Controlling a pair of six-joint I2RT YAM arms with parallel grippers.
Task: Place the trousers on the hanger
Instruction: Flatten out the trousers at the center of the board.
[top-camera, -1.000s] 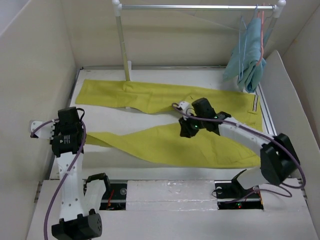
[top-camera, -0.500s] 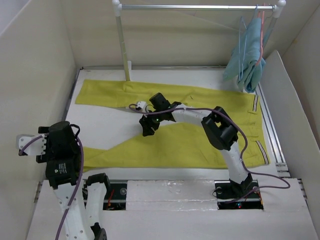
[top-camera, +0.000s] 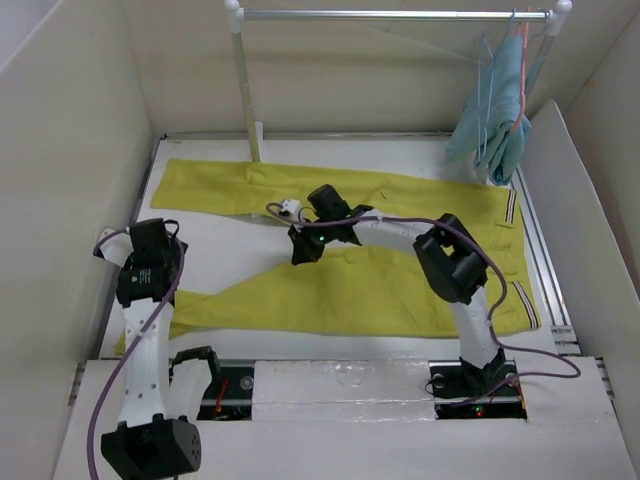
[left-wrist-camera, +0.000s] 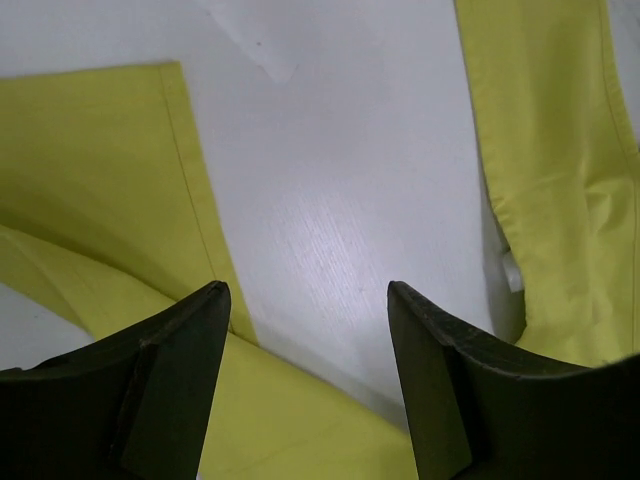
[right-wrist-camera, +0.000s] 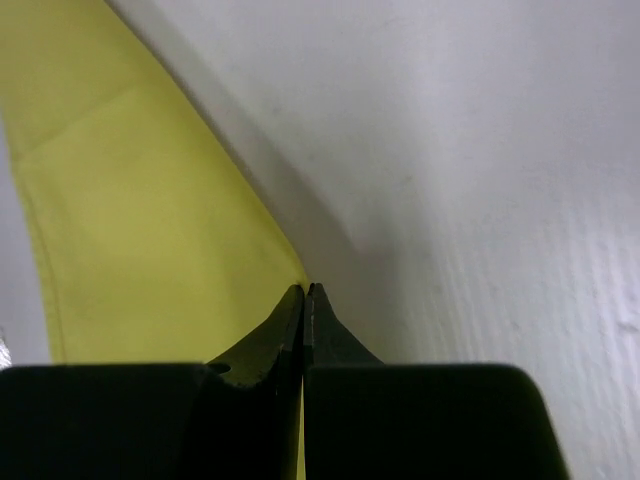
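The mustard yellow-green trousers (top-camera: 400, 285) lie flat on the white table, striped waistband (top-camera: 512, 210) to the right and both legs running left. My right gripper (top-camera: 303, 251) sits at the inner edge where the legs fork. Its jaws are shut with a sliver of yellow cloth (right-wrist-camera: 150, 220) pinched between the fingertips (right-wrist-camera: 306, 290). My left gripper (top-camera: 148, 268) hovers open over the end of the near leg (left-wrist-camera: 90, 190), with bare table between its fingers (left-wrist-camera: 308, 295). The pale-blue wire hanger (top-camera: 486, 75) hangs on the rail at the back right.
A metal rail (top-camera: 390, 15) on a white post (top-camera: 243, 90) spans the back. A pink hanger (top-camera: 524, 45) with light-blue cloth (top-camera: 495, 115) hangs beside the blue one. White walls close in both sides. A white panel (top-camera: 575, 200) leans at the right.
The right gripper reached left to the fork of the legs and closed on the cloth edge. The near leg shifted toward the table's near edge. The left arm swung in over that leg's end and opened.
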